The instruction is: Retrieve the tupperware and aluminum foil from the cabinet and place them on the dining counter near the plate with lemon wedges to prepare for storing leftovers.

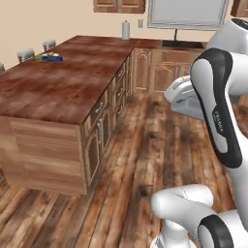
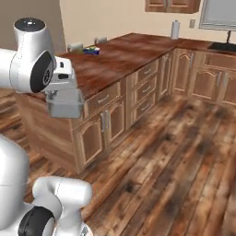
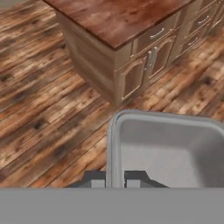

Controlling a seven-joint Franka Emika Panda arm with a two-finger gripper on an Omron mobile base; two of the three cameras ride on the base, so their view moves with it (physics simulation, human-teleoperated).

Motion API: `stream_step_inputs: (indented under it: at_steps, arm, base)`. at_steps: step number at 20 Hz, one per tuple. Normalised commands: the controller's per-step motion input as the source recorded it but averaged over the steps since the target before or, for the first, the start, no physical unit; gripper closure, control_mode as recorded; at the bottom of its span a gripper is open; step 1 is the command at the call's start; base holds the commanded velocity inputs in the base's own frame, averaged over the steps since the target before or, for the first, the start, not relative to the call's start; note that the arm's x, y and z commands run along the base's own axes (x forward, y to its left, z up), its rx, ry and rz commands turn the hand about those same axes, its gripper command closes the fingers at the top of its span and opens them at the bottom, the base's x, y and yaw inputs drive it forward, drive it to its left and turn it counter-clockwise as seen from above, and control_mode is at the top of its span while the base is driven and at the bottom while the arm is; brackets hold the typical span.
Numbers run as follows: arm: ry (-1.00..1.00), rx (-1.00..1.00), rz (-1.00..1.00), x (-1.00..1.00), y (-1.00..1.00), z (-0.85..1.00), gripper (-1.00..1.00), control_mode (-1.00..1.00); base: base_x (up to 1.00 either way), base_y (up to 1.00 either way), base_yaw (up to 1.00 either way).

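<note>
One long dining counter of reddish-brown wood stands over plank floor, aluminum foil lying at its far end. End effector clamped on tupperware rim, held in air above floor beside counter; container empty.

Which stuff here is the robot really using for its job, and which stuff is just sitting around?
For the job:
- the tupperware, gripped by its rim in the gripper, jaws shut on it
- the dining counter
- the aluminum foil, already lying at the counter's far end

Just sitting around:
- the white roll by the far wall
- the sink
- the chairs behind the counter
</note>
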Motion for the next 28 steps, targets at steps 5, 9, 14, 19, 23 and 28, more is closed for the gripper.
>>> stream_step_inputs:
  at_steps: [5, 9, 14, 19, 23, 28]
  arm:
    - [0.00, 0.00, 0.00, 0.00, 0.00, 0.00, 1.00, 1.00]
    - [0.00, 0.00, 0.00, 0.00, 0.00, 0.00, 1.00, 1.00]
    - [0.00, 0.00, 0.00, 0.00, 0.00, 0.00, 1.00, 1.00]
    - [0.00, 0.00, 0.00, 0.00, 0.00, 0.00, 1.00, 1.00]
    - [0.00, 0.00, 0.00, 0.00, 0.00, 0.00, 1.00, 1.00]
    - [0.00, 0.00, 0.00, 0.00, 0.00, 0.00, 1.00, 1.00]
  base:
    - [0.41, 0.95, 0.63]
    - [0.73, 0.92, 0.54]
    - [0.99, 0.86, 0.45]
    - [1.00, 0.74, 0.33]
    - [1.00, 0.60, 0.13]
    - [1.00, 0.45, -0.01]
